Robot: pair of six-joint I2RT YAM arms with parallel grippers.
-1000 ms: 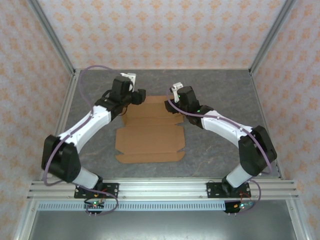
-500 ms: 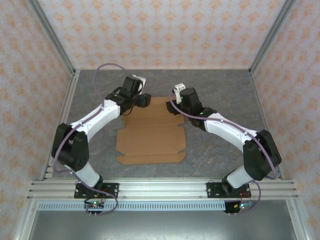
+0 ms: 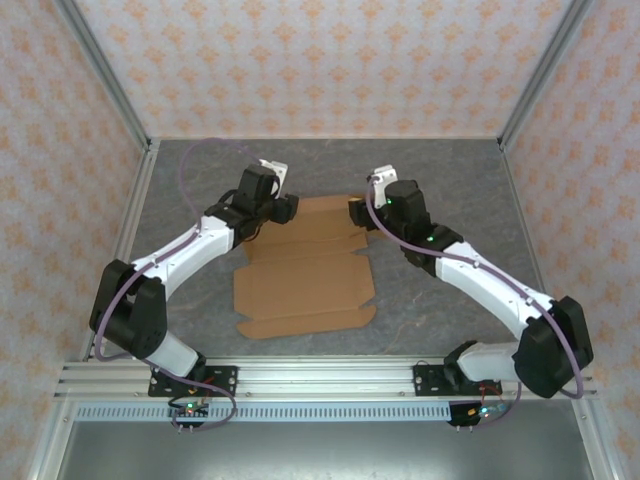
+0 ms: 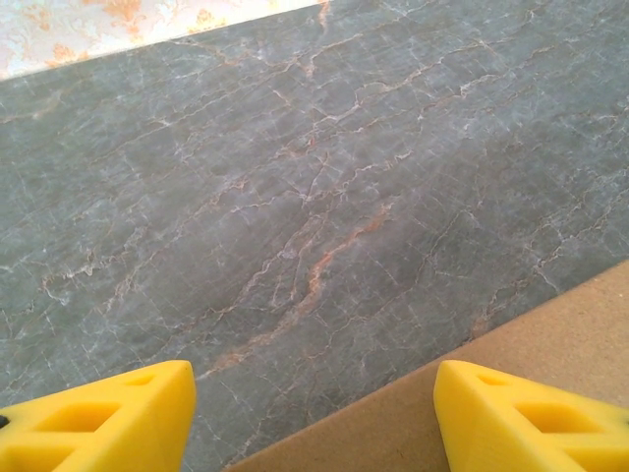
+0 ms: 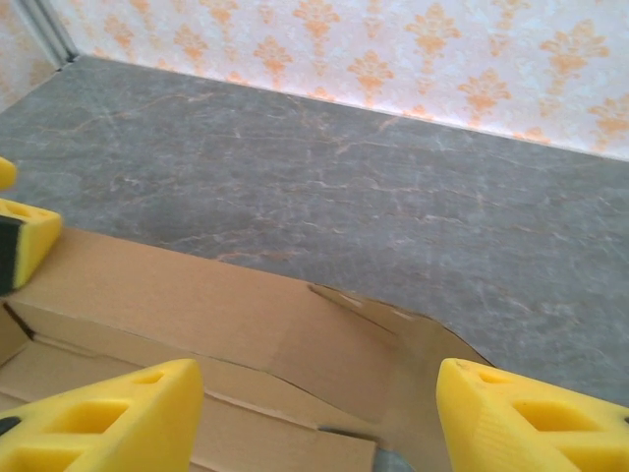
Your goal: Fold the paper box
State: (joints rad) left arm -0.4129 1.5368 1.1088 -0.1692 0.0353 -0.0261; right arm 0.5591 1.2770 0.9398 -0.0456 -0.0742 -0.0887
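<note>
The left gripper (image 4: 314,418) and right gripper (image 5: 314,418) both stand spread (nothing pinched). They should fold the paper box's (image 3: 305,270) raised far flap (image 5: 197,315) evenly along its crease.

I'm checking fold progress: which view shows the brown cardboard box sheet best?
Top external: nearly the whole brown cardboard box sheet shows, its near part flat, its far part raised. Right wrist shows its far flaps close up; left wrist, just one edge.
</note>
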